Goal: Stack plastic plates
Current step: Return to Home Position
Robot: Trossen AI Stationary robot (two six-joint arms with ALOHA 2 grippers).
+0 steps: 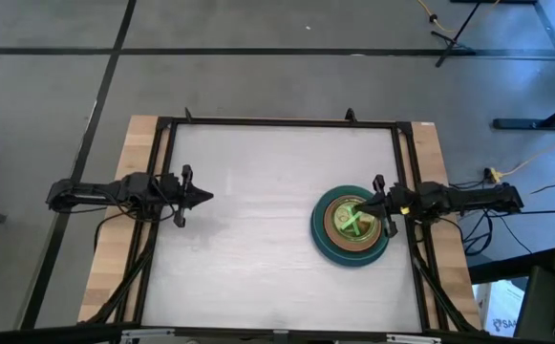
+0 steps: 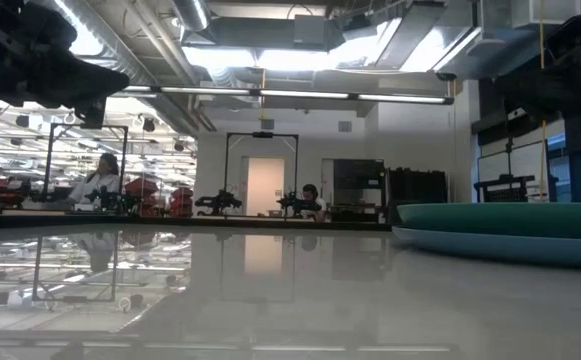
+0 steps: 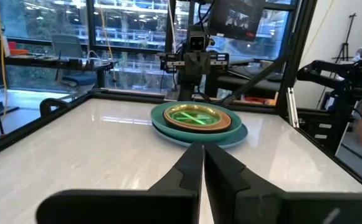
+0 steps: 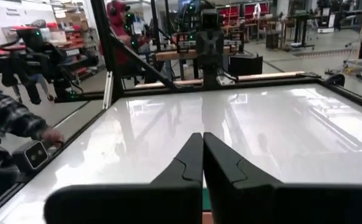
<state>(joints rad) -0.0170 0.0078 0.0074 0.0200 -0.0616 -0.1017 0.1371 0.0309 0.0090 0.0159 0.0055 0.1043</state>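
The plastic plates stand in one stack [image 1: 352, 225] on the right half of the table: a large blue one at the bottom, a dark green one on it, then a tan-orange one, with translucent lime-green on top. The left wrist view shows the stack [image 3: 197, 121], and the low view shows its blue and green rims [image 2: 510, 228]. My right gripper [image 1: 361, 209] is shut and hangs above the stack's right part without touching it. My left gripper [image 1: 207, 198] is shut over bare table on the left, pointing at the stack.
A black frame [image 1: 277, 122] borders the white tabletop, with wooden strips outside it on the left and right. Bare table lies between my left gripper and the stack. A person's hand and plaid sleeve [image 4: 19, 124] show beyond the table's edge in the right wrist view.
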